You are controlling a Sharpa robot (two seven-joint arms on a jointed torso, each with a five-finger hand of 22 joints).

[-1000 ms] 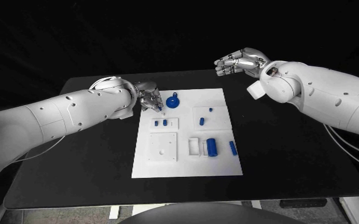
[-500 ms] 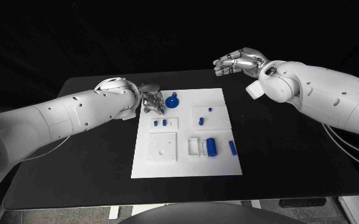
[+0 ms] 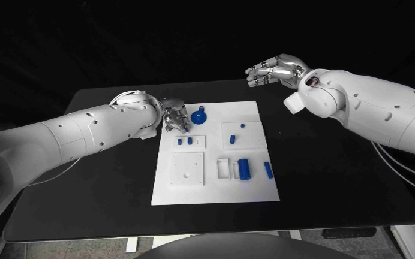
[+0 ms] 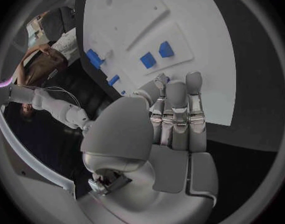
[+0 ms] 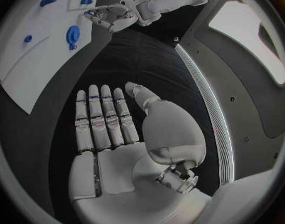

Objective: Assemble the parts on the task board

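The white task board lies in the middle of the black table. My left hand hovers over its far left corner, fingertips pointing down, and pinches what looks like a small blue peg. Just right of that hand lies a round blue knob. Two short blue pegs stand in a small oblong plate right below the hand. My right hand is raised above the table's far edge, fingers straight and holding nothing.
More blue parts lie on the board: two small pieces on the right-hand plate, a thick cylinder beside a white holder, and a slim bar. Bare black table surrounds the board.
My left hand has moved slightly right, toward the small plate with the pegs. The right hand has stayed raised in the same place.
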